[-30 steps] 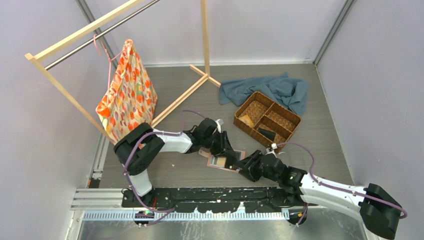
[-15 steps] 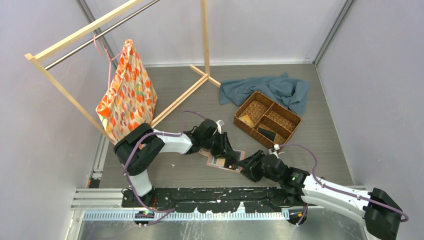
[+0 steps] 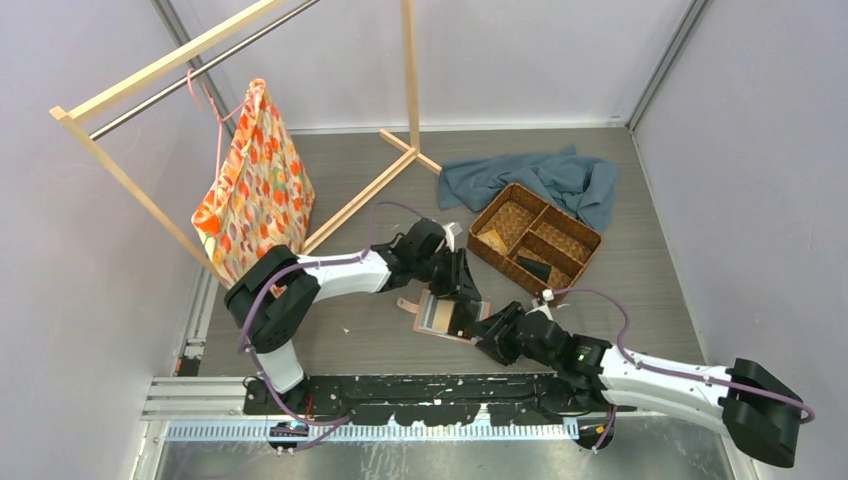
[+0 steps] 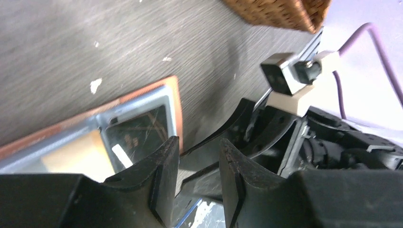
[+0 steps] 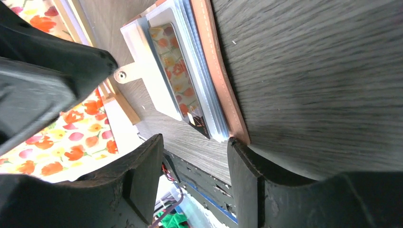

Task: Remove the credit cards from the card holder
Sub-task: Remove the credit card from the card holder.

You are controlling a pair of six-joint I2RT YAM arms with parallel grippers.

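Observation:
The salmon-pink card holder lies open on the floor between my two grippers. In the left wrist view its grey-lined inside shows a black card in a slot and a tan card beside it. My left gripper hovers open over the holder's right edge, with nothing between the fingers. My right gripper is open too, low at the holder's near right corner; one fingertip touches the salmon edge. A glossy card lies on top of the clear sleeves.
A brown woven basket stands at back right of the holder, with a tan card and a black card in it. A blue cloth lies behind it. A wooden rack and a floral bag stand at the left.
My left gripper has risen a little over the holder. My right gripper has crept slightly closer to the holder.

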